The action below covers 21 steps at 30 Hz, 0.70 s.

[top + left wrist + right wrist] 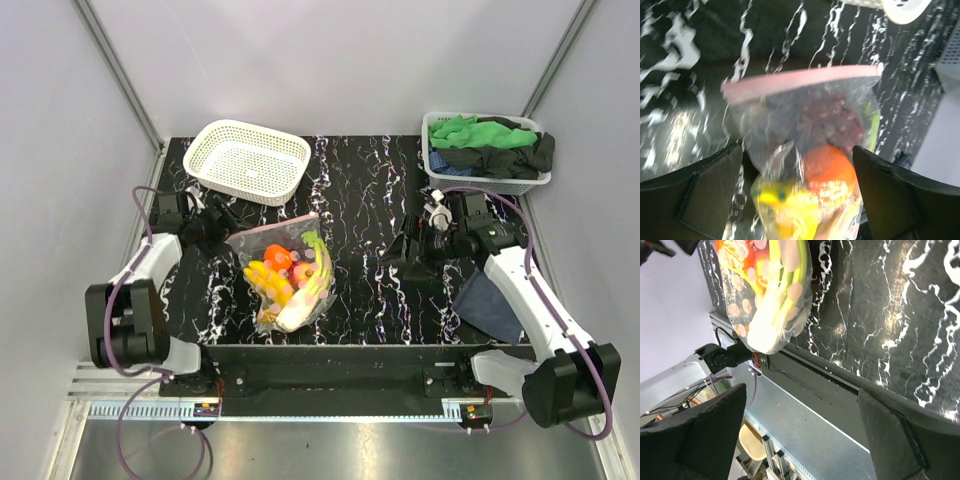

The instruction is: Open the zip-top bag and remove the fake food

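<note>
Lying on the black marbled table (370,190), the zip-top bag (285,268) sits in front of the left arm. Its pinkish zip strip (800,80) is at the far end, toward the white basket (247,160). The fake food (282,278) is all inside the bag. Purple grapes (830,120) lie just under the strip, then an orange-red round piece (830,170) and a yellow banana (780,205). Pale-green stalks (318,262) run along the bag's right side.

The left gripper (797,155) hovers at the bag's far-left corner with its 2 fingers (705,195) spread wide. In the left wrist view the bag shows between them. That view is blurred, so I cannot tell whether either pad touches the plastic, and nothing looks clamped. The strip runs unbroken across the mouth there, which seems sealed.

The right gripper (801,390) is well to the right of the bag, high over bare table, its jaws released and holding nothing. Its camera looks toward the bag's near end at the table's front edge.

A second basket (487,183) in the far-right corner holds green and black cloths (490,140).
</note>
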{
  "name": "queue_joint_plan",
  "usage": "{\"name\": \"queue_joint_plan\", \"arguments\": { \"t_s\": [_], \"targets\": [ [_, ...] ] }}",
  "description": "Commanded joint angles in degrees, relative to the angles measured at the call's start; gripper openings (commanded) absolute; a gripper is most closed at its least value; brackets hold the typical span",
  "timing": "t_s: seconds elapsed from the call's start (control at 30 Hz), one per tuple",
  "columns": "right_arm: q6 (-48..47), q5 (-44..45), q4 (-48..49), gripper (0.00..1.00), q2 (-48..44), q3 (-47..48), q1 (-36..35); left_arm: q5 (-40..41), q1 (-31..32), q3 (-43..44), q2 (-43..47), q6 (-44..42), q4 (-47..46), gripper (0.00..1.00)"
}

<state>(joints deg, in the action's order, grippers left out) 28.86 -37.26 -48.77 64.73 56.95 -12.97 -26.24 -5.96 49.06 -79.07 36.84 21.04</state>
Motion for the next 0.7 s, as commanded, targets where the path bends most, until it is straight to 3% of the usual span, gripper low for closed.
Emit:
{"name": "queue_joint_plan", "arguments": {
  "t_s": [0.0, 0.23, 0.37, 0.47, 0.5, 0.67],
  "targets": [
    [-1.9, -4.2, 5.1, 1.00, 2.8, 2.2, 0.1, -11.9, -1.3, -1.5, -6.7, 0.2, -15.2, 0.91],
    [-1.1, -7.1, 12.6, 1.00, 11.4, 2.5, 0.1, -15.1, -1.3, 0.7, -15.2, 0.3, -17.1, 0.78],
    [-0.4, -8.9, 17.1, 1.00, 18.0, 4.9, 0.1, -15.3, -1.3, 1.3, -15.2, -0.2, -16.8, 0.74],
    [0.6, -9.3, 21.9, 1.00, 23.6, 7.3, 0.1, -18.0, -1.3, 1.3, -16.5, 0.2, -18.9, 0.48],
    [1.4, -9.7, 24.5, 1.00, 26.5, 8.4, 0.1, -19.2, -1.3, 1.5, -16.9, 0.6, -20.0, 0.31],
    [2.6, -11.5, 28.3, 1.00, 33.3, 12.3, 0.1, -25.3, -0.1, 1.3, -13.8, 3.5, -23.6, 0.00]
  ]
}}
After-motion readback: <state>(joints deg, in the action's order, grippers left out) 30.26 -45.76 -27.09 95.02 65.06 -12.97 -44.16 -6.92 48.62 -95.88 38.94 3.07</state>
